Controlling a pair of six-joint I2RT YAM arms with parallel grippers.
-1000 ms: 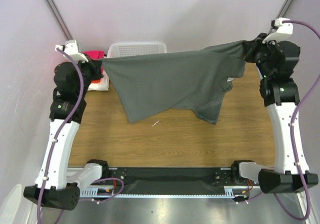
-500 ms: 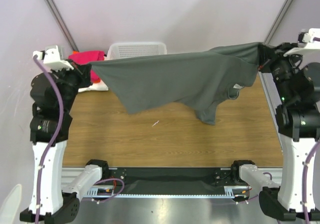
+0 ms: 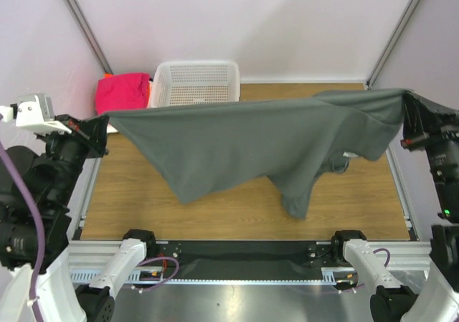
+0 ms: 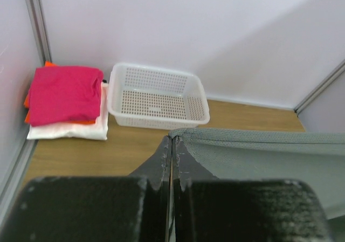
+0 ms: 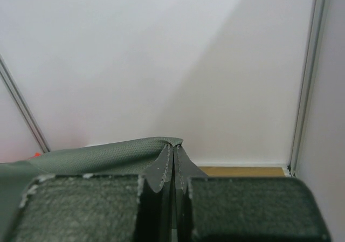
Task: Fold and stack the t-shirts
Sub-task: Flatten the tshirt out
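A dark grey t-shirt hangs stretched in the air across the whole table, held by two corners. My left gripper is shut on its left corner, with the hem running off to the right of the closed fingertips. My right gripper is shut on the right corner, grey cloth pinched at its tips. The shirt's lower part droops toward the table, its neck label near the right. Folded magenta-pink, orange and white t-shirts lie stacked at the back left.
A white plastic mesh basket stands at the back of the wooden table, right of the stack. Metal frame posts rise at both back corners, with walls close on either side.
Both arms have swung outward and toward the near edge, pulling the grey shirt wider and tauter. The basket and the stack, partly covered before, now show more fully.
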